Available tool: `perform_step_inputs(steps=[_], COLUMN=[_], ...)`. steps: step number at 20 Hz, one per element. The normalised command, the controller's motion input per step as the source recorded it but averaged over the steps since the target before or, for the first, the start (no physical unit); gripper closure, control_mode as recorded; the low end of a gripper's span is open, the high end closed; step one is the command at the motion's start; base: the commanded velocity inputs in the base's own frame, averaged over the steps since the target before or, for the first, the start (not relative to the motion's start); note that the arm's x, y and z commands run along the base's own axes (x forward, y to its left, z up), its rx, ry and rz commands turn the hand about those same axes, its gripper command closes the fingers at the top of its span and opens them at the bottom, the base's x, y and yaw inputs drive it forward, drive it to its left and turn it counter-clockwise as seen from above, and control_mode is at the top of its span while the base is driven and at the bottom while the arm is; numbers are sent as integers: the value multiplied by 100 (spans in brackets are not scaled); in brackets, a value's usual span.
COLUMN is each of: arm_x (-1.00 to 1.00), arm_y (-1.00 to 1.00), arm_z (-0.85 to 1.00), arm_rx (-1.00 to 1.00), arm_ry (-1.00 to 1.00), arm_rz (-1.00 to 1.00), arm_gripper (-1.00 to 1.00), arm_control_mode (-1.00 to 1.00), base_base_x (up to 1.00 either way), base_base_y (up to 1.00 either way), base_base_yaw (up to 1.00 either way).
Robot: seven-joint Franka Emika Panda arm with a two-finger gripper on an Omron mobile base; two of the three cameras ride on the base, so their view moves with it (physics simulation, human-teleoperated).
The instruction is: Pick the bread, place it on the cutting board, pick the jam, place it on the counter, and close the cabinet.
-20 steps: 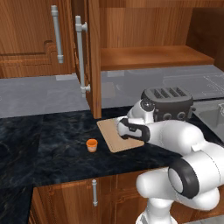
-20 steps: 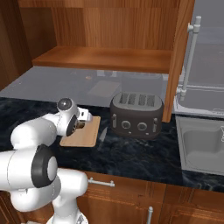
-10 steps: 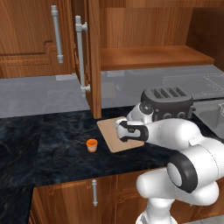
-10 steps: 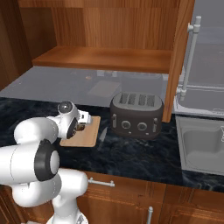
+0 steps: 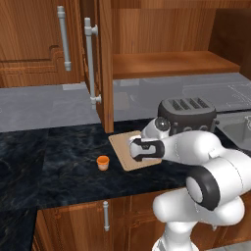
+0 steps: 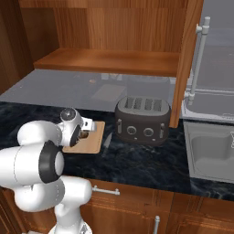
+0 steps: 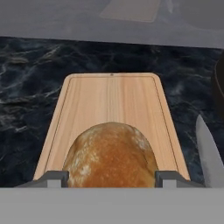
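One bread (image 7: 110,154), one cutting board (image 7: 111,99), one jam (image 5: 102,162), one toaster (image 6: 141,119), perhaps one knife (image 7: 208,151)

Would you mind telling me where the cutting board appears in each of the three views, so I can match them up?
Left base view: cutting board at centre, on the counter, partly behind the arm.
Right base view: it lies left of centre, beside the arm.
Hand view: it fills the middle, with the bread held above it.
Shared landmark: the toaster, right of the board in both base views.
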Motion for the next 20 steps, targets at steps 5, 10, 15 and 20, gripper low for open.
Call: perform_step_inputs(steps=[5,10,15,20], arm_x=[4,6,4,0], arm_y=[4,2,1,0], arm_z=[-14,-14,-13,-10], arm_rx=[0,0,0,0], arm_ry=[0,0,0,0], arm_rz=[0,0,0,0], arm_gripper=[100,100,100,100], arm_control_mode=[-100,-100,-100,-100], base_base_x=[0,0,0,0], base_base_y=[0,0,0,0], base_base_yaw=[0,0,0,0])
